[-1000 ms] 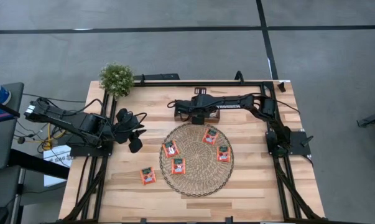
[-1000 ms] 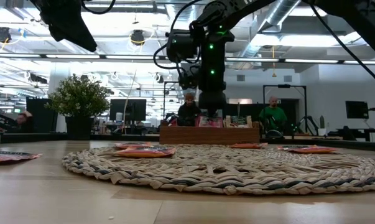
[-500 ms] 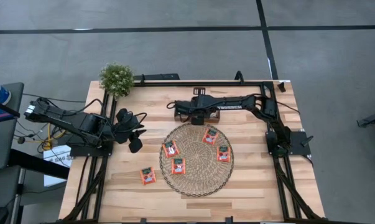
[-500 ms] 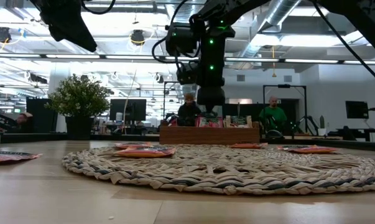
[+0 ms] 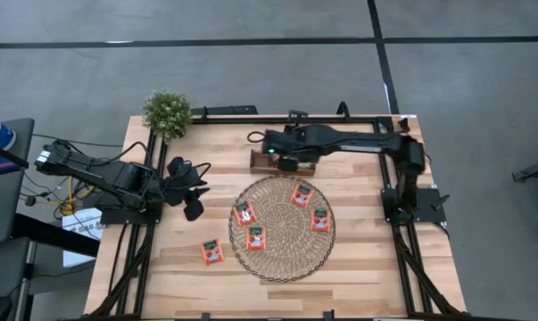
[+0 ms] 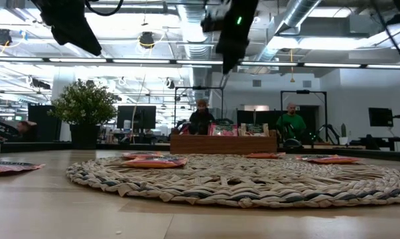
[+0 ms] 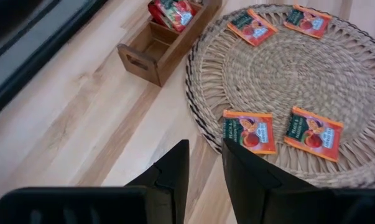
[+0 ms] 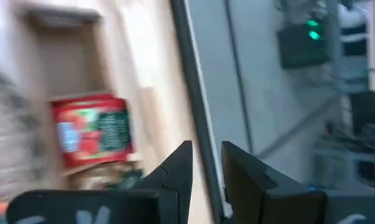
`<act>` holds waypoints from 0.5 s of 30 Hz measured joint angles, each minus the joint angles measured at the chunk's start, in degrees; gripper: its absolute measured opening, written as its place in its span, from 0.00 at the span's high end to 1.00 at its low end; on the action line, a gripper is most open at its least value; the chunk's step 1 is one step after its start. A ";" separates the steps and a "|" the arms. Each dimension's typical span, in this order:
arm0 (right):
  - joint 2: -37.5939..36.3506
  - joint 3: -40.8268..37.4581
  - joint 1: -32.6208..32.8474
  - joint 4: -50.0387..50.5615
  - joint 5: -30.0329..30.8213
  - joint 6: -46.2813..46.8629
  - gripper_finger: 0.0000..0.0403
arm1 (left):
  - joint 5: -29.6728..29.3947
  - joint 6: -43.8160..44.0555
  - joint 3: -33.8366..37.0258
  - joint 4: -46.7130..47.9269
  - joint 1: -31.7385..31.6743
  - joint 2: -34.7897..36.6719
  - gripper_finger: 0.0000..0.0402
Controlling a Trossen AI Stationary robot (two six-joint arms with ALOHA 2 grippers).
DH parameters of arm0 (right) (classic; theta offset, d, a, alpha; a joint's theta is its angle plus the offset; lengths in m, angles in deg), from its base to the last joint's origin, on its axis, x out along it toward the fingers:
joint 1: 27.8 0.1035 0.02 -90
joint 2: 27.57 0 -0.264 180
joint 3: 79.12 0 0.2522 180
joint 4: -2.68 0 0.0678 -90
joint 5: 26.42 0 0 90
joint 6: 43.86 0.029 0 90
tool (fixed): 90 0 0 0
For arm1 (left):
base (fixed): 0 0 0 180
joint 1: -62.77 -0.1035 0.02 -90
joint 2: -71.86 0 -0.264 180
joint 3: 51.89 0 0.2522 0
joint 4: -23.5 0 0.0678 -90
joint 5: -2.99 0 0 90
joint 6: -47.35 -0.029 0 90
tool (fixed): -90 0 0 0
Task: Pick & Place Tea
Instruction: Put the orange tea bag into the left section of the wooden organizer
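Note:
Four red-orange tea sachets lie flat on the round straw mat (image 5: 282,260): (image 5: 244,212), (image 5: 255,237), (image 5: 302,195), (image 5: 320,219). A fifth (image 5: 212,252) lies on the table left of the mat. The wooden divided tray (image 5: 260,160) stands beyond the mat and holds red sachets (image 7: 171,12), one of which shows in the right wrist view (image 8: 91,134). My right gripper (image 5: 288,163) hangs high over the tray, part open and empty (image 8: 206,149). My left gripper (image 5: 194,191) waits left of the mat, part open and empty (image 7: 206,146).
A small potted plant (image 5: 167,111) stands at the table's far left corner. Black frame rails run along the table's left, right and far edges. In the low view, people (image 6: 201,116) sit in the room behind the tray (image 6: 223,143).
My right gripper has risen from just above the wooden tray to well above it, tipping as it went, and its arm has swung a little toward the table's far edge. The sachets on the mat and the table have stayed in place.

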 joint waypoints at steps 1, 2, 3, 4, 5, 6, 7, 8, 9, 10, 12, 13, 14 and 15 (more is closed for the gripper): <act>-1.54 0.00 0.53 0.69 -1.92 0.67 0.81 | 0.55 -0.01 0.00 0.00 0.02 -0.01 0.78; -3.16 0.00 1.15 1.87 -3.98 1.61 0.81 | 0.92 -0.02 0.00 0.00 0.02 -0.02 0.78; -4.64 0.00 1.78 2.86 -6.23 2.80 0.81 | 1.18 -0.04 0.00 -0.01 0.02 -0.03 0.78; -6.04 0.00 2.42 3.83 -8.60 4.18 0.81 | 1.43 -0.04 0.00 -0.02 0.02 -0.13 0.78; -7.33 0.00 3.13 5.13 -10.95 5.68 0.81 | 1.60 -0.03 0.00 0.00 0.02 -0.19 0.78; -8.47 -0.02 3.88 6.55 -13.13 7.20 0.81 | 1.62 -0.04 0.00 0.04 0.02 -0.21 0.78; -9.50 -0.04 4.73 7.81 -14.99 8.73 0.81 | 1.61 -0.02 0.00 -0.02 0.04 -0.31 0.78; -10.26 -0.04 5.72 9.12 -16.06 9.87 0.81 | 1.63 -0.01 0.00 -0.02 0.04 -0.43 0.78; -10.91 -0.04 6.74 10.57 -16.59 10.95 0.81 | 1.77 0.00 0.00 0.02 0.08 -0.54 0.78; -11.33 -0.06 7.92 12.01 -16.67 11.95 0.81 | 2.05 0.01 0.00 -0.01 0.09 -0.57 0.78; -11.77 -0.09 10.37 14.26 -16.69 13.50 0.81 | 2.91 0.03 0.00 -0.04 0.09 -0.58 0.78; -11.82 -0.11 11.64 15.16 -16.69 14.27 0.81 | 3.60 0.03 0.00 -0.03 0.09 -0.61 0.78; -11.87 -0.14 12.98 15.78 -16.72 14.95 0.81 | 4.28 0.08 0.00 -0.04 0.09 -0.61 0.78; -11.89 -0.34 14.39 16.02 -16.70 15.55 0.81 | 4.93 0.14 0.00 -0.04 0.09 -0.61 0.78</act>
